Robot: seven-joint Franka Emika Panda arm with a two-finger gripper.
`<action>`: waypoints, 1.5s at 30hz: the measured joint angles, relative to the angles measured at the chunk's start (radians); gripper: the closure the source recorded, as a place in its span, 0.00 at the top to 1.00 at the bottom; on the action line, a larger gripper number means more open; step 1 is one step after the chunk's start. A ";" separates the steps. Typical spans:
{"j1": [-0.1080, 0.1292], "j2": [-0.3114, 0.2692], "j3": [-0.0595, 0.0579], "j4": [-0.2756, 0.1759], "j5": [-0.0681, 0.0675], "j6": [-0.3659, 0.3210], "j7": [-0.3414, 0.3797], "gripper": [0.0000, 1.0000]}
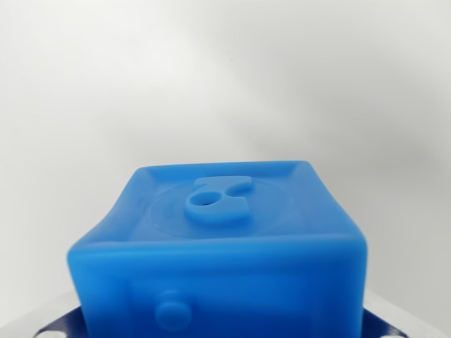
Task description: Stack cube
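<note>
A soft blue cube (225,239) fills the lower half of the wrist view, very close to the camera. Its top face carries a raised round emblem with a hole, and a round stud shows on the near face. The cube's sides look pinched inwards. My gripper (222,329) appears shut on the cube. Only silver and dark blue parts of its fingers (49,325) show at the bottom corners, on either side of the cube. No other cube is in view.
Behind the cube lies a plain white, blurred surface (225,77) with soft grey shadows. Nothing else stands out on it.
</note>
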 joint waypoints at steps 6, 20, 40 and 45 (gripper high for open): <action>-0.009 -0.016 0.000 -0.008 0.006 -0.007 -0.001 0.00; -0.049 -0.045 -0.003 -0.038 0.014 -0.007 -0.002 0.00; -0.100 -0.084 -0.011 -0.071 0.023 -0.012 -0.002 0.00; -0.114 -0.093 -0.013 -0.078 0.026 -0.014 -0.002 0.00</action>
